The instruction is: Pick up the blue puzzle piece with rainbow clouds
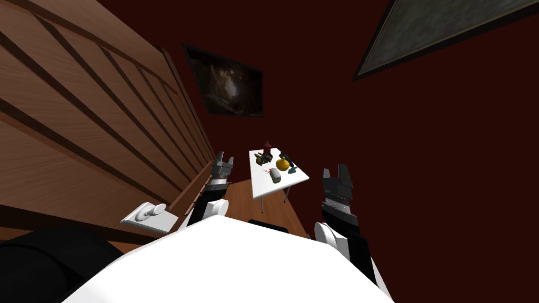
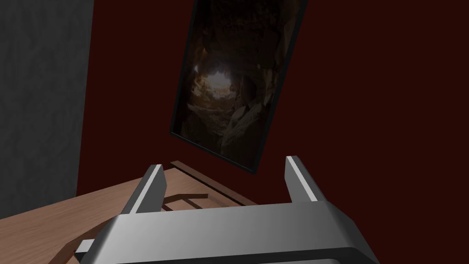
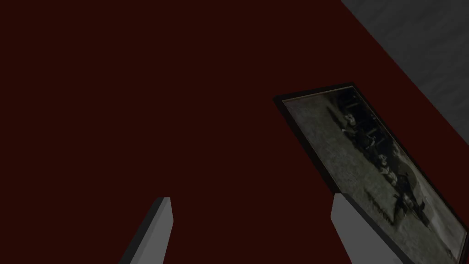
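A small white table stands some way ahead in the head view, carrying several small things. A dark bluish thing lies near its far right side; I cannot tell whether it is the puzzle piece. My left gripper is raised left of the table, well short of it, open and empty. My right gripper is raised right of the table, also open and empty.
On the table are an orange round thing, a white-grey object, a red-topped thing and an olive thing. A brown panelled wooden surface runs along my left. A wooden floor strip leads to the table between the brown panelling and a dark red wall.
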